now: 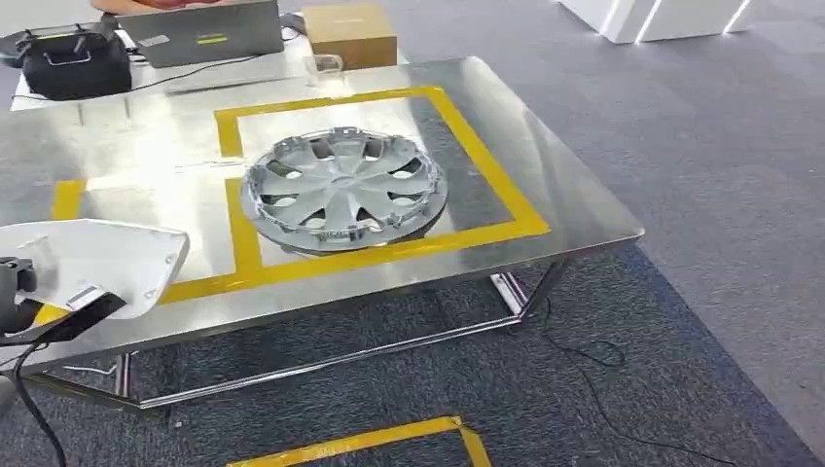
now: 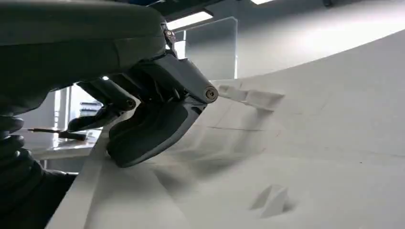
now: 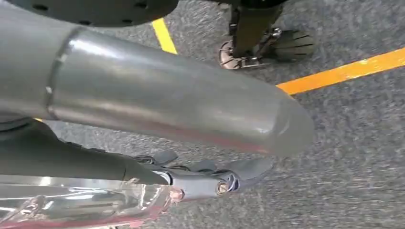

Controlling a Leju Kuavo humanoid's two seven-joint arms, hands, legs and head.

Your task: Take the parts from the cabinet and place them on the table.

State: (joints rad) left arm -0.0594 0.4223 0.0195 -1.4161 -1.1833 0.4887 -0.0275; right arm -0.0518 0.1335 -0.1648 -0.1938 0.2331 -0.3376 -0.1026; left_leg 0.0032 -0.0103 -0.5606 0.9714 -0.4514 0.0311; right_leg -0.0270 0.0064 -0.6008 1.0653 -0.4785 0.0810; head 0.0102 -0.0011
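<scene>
While the left hand (image 2: 143, 119) holds the white panel (image 1: 92, 258), fingers closed on its edge, above the bench's (image 1: 574, 209) near-left corner, the hubcap (image 1: 342, 187) already lies inside the yellow outline. The right hand (image 3: 210, 179) is empty. Risk: the shallow edge grip may let the panel slip.

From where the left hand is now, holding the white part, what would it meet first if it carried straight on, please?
Probably the steel table: the left hand holds the white part over its near left edge. Beyond lies the hubcap, though depth is unclear.
</scene>
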